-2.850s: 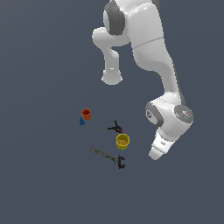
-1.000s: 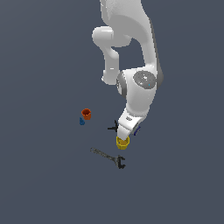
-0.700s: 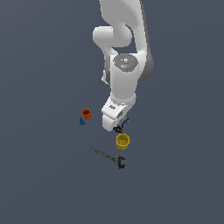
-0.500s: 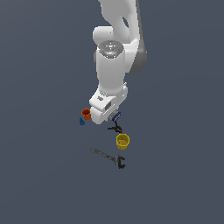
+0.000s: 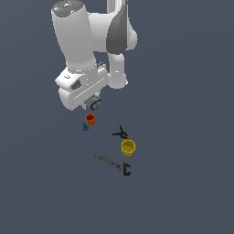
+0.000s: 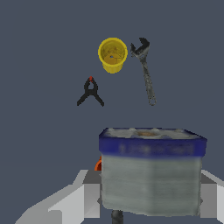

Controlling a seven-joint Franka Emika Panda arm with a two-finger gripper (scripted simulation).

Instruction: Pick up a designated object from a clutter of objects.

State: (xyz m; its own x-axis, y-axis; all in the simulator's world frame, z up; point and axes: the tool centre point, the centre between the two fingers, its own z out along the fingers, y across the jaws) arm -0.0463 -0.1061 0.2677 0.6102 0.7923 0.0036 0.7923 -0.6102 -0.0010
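Observation:
The designated object (image 5: 95, 103) is a small grey piece with a dark blue rim. It hangs in the air just above the orange cup (image 5: 90, 119), and my gripper (image 5: 93, 102) is shut on it. In the wrist view the designated object (image 6: 151, 168) fills the foreground between my light-grey fingers (image 6: 72, 202). Far below it lies the clutter of objects: the yellow cup (image 6: 113, 53), the black clamp (image 6: 90, 91) and the long grey wrench (image 6: 147, 73). Only a sliver of the orange cup (image 6: 99, 165) shows past the held piece.
A small blue bit (image 5: 85, 127) lies beside the orange cup. Toward the exterior view's right are the black clamp (image 5: 120, 133), the yellow cup (image 5: 128, 147) and the wrench (image 5: 113, 164). The arm's white body (image 5: 75, 41) towers over the group.
The arm has swung from the exterior view's right across the clutter to the left. Its gripper now sits above the orange cup instead of beside the yellow cup.

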